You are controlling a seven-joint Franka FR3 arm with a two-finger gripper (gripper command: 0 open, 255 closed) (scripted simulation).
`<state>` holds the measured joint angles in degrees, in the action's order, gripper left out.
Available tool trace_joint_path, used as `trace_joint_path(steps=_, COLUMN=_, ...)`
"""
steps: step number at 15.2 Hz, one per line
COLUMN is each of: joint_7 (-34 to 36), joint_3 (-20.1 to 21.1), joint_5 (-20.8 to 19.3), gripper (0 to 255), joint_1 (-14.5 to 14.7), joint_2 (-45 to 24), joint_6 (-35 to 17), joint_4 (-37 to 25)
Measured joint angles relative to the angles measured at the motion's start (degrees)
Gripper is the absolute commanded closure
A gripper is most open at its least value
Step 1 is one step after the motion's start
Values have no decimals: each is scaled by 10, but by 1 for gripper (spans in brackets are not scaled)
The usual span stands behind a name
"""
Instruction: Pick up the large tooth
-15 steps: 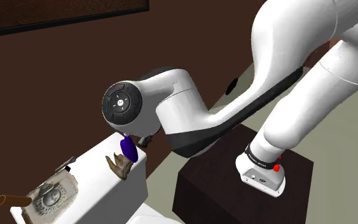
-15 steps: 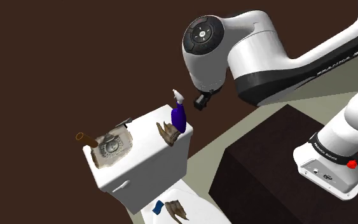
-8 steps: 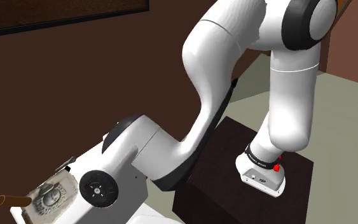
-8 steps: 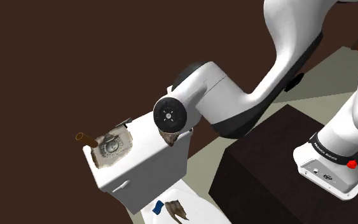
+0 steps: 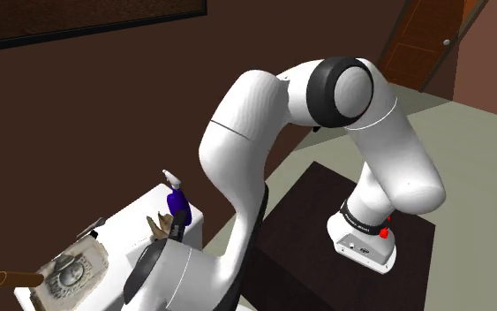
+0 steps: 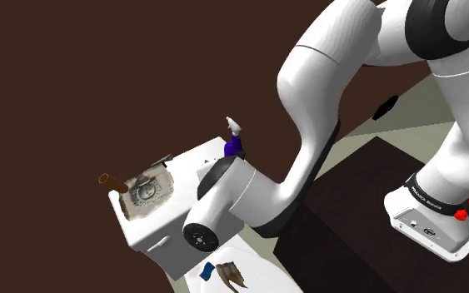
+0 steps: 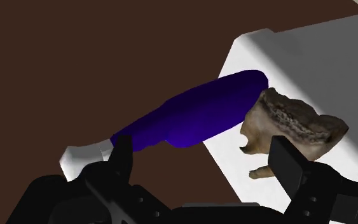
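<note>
**On the white tank: fingers apart, tooth not held**

On top of the white tank (image 5: 127, 231) you can see the large tooth (image 5: 160, 228), brown and rough, close to the edge nearest the dark stand (image 5: 321, 225). A purple bottle (image 5: 178, 207) with a white nozzle stands just beside it. In the wrist view the bottle's base and the tooth appear to touch.

Your gripper (image 7: 203, 162) faces both from the side. Its two black fingers (image 7: 289, 164) stand well apart and clasp nothing. The tooth lies just beyond one finger and the bottle's neck runs past the other.

From the shoulder view, the arm (image 5: 237, 150) folds down steeply, its wrist low beside the tank. Farther along the tank top lie an ornate grey plaque (image 5: 71, 269) and a brown rod (image 5: 12, 279). In the second exterior view, a smaller tooth (image 6: 231, 276) sits below the tank.
</note>
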<state>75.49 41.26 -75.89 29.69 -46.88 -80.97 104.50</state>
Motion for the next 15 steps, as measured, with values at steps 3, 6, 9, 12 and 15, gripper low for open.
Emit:
trace_joint_path(steps=3, joint_7=-8, joint_3=-45, joint_5=-52, gripper=0, joint_1=55, joint_2=-74, joint_6=27, joint_4=-58)
trace_joint_path(steps=6, joint_7=-22, joint_3=-86, joint_5=-95, gripper=0, joint_1=105, joint_2=-146, joint_6=48, joint_4=-118)
trace_joint_path(steps=9, joint_7=-38, joint_3=-115, joint_5=-126, gripper=0, joint_1=139, joint_2=-204, joint_6=58, joint_4=-175)
trace_joint_path(steps=12, joint_7=-39, joint_3=-125, joint_5=-136, gripper=0, joint_1=150, joint_2=-234, joint_6=56, joint_4=-204)
trace_joint_path(steps=15, joint_7=-35, joint_3=-131, joint_5=-141, gripper=0, joint_1=156, joint_2=-256, joint_6=51, joint_4=-221)
